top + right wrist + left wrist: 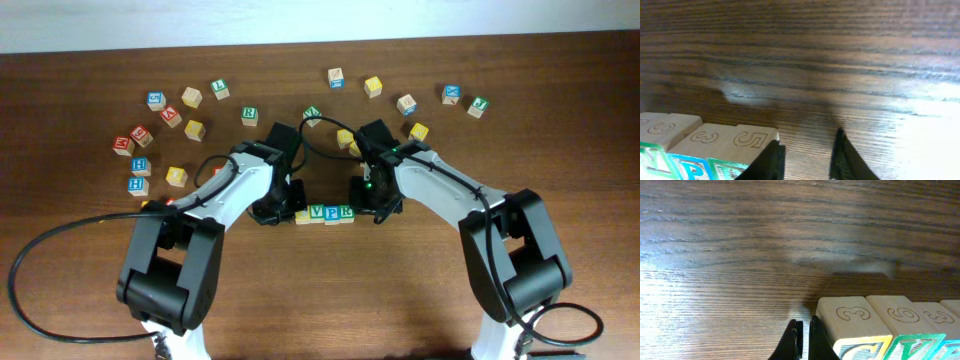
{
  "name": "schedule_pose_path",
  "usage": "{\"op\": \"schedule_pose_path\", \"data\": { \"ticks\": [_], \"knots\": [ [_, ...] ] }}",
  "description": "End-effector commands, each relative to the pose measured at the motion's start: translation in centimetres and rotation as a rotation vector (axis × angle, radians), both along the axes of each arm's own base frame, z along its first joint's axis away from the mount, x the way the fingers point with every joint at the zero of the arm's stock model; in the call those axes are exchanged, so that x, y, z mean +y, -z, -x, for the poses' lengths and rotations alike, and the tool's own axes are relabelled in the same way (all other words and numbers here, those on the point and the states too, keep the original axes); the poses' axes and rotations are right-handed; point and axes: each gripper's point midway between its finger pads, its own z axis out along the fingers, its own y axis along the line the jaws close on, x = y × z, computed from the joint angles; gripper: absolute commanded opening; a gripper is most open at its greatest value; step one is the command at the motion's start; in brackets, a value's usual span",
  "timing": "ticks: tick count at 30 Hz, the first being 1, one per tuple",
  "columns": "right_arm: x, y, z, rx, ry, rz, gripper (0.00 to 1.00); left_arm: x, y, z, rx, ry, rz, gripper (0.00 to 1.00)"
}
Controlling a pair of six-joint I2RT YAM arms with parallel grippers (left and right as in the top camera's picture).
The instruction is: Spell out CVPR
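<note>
Four blocks (pixel 324 213) run in a row between my tools, C block (pixel 852 325) beside my nearly closed left tool (pixel 804 342), R block (pixel 747 142) beside my parted, empty right tool (pixel 807 160).

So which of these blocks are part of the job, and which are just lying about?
In the job:
- row of four blocks, front centre
- left end effector, at the row's C end
- right end effector, at the other end

Lying about:
- loose blocks, scattered beyond the row

Dark-grained wooden table (pixel 80 60) noted. Spare letter blocks (pixel 193 129) lie scattered left of and beyond the left pincer (pixel 283 212). Further blocks (pixel 406 104) lie beyond the right pincer (pixel 372 208).
</note>
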Motion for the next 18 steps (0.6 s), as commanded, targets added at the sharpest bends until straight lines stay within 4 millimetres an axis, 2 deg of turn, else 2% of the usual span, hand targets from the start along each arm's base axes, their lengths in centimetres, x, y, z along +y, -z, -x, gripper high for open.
{"op": "schedule_pose_path", "data": {
  "ticks": [1,6,11,13,15,18],
  "knots": [
    [0.8,1.9,1.8,0.089,0.022,-0.009,0.24,-0.4,0.3,0.1,0.001,0.019,0.009,0.0],
    [0.6,2.0,1.7,0.085,0.023,-0.001,0.24,-0.2,0.3,-0.1,-0.005,0.02,0.009,0.0],
    [0.4,1.4,1.6,0.096,0.027,0.015,0.24,3.0,0.2,-1.0,-0.002,-0.044,-0.056,0.0],
    [-1.2,0.5,1.2,0.088,0.035,0.121,0.25,4.1,0.2,-1.1,0.011,-0.075,-0.061,0.0],
    [-2.3,-0.5,1.0,0.088,0.034,0.191,0.3,4.9,0.2,-1.1,0.023,-0.093,-0.066,0.0],
    [-2.6,-1.7,2.4,0.158,-0.017,0.203,0.31,6.3,0.2,-1.0,0.038,-0.122,-0.09,0.0]
  ]
}}
